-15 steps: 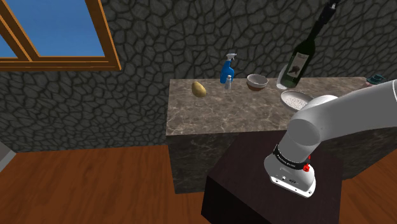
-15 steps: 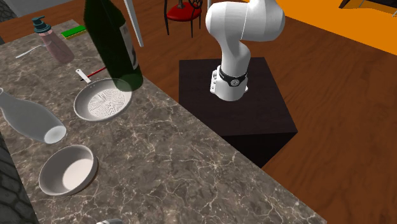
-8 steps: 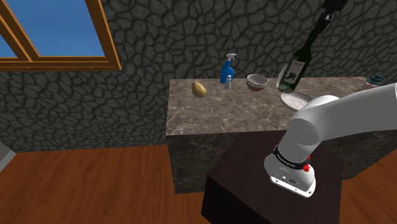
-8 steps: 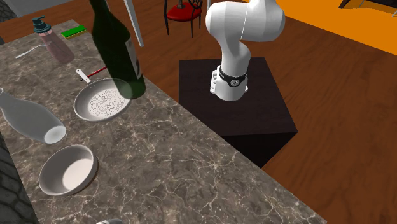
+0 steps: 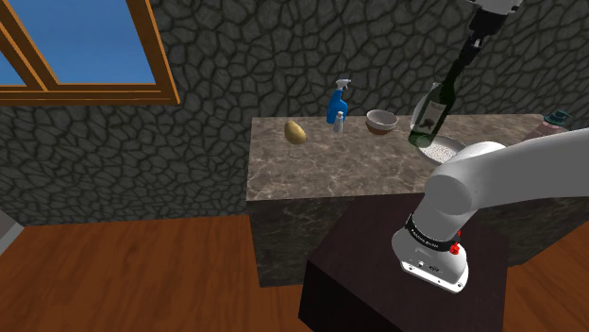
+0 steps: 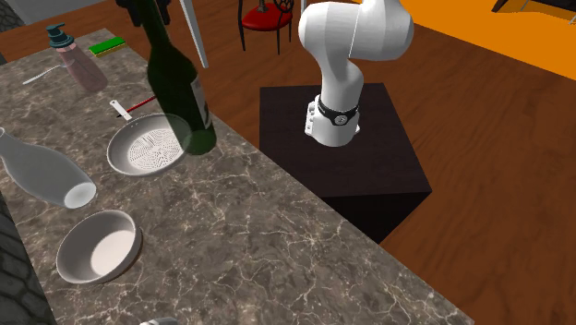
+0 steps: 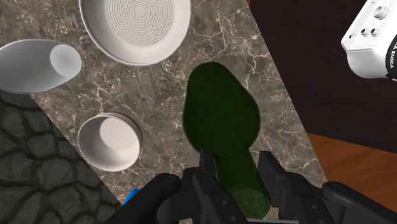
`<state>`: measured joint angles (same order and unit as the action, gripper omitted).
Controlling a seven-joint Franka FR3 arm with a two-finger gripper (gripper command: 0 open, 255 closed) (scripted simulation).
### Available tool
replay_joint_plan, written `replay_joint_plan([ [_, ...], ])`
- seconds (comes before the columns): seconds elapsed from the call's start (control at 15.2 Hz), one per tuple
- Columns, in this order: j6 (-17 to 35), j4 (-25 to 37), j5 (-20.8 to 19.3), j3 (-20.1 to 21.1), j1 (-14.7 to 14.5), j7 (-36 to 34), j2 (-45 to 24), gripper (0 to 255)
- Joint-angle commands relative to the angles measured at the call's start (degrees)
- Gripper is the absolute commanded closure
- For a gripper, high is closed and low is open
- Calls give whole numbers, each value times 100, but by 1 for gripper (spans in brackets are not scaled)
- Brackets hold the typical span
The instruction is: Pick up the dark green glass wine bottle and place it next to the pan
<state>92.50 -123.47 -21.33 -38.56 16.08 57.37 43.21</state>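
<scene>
A dark green wine bottle (image 5: 430, 111) with a pale label hangs tilted over the stone counter, and my gripper (image 5: 477, 34) is shut on its neck. In the second exterior view the bottle (image 6: 181, 90) has its base low beside the round pan (image 6: 148, 148), on the side toward the counter's near edge. I cannot tell whether the base touches the counter. In the wrist view the black fingers (image 7: 207, 170) clasp the bottle's neck, and the bottle's body (image 7: 221, 118) points down at the marbled top next to the pan (image 7: 135, 25).
A white bowl (image 6: 100, 246) and a white vase (image 6: 42, 172) standing upright sit past the pan. A pink pump bottle (image 6: 78, 59) stands at the counter's end. A blue spray bottle (image 5: 338, 102) and a tan potato-like lump (image 5: 295, 131) are further along. The dark stand (image 6: 360, 166) is beside the counter.
The bottle and the gripper have come down toward the counter and shifted a little toward the shoulder view's left. The base now hangs lower, beside the pan.
</scene>
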Motion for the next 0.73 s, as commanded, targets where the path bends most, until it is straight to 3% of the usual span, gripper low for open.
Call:
replay_joint_plan([
  [0.0,135,-142,-39,-53,13,2,20,255],
  [0.66,823,-934,-261,-292,117,-40,144,255],
])
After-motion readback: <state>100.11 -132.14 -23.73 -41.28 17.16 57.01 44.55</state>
